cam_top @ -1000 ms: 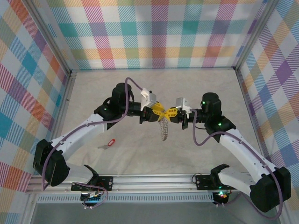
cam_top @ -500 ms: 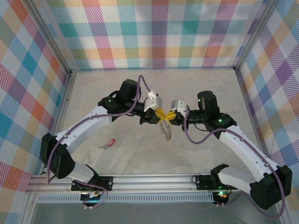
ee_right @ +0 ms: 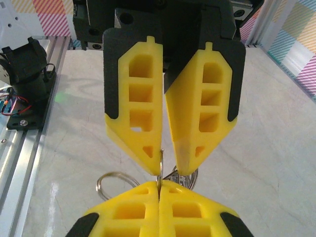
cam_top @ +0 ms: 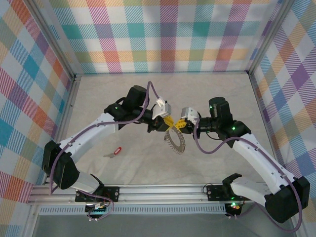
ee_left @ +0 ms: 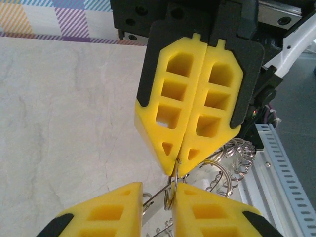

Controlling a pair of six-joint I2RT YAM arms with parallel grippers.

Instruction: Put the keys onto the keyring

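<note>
Your right end effector has its yellow fingers pressed together, pinching a thin wire loop at the very tips. Facing it tip to tip, your left end effector has its fingers narrowly parted. The wire stands in that gap against one finger, and you can see space on its other side. The keyring [cam_top: 168, 141] hangs tilted just below the two meeting tips, above the middle of the counter [cam_top: 98, 98]. In your left wrist view its coiled edge shows just behind the fingers. The red-tagged key [cam_top: 117, 151] lies flat on the counter toward the near left corner, well apart from the ring and beside your left arm.
</note>
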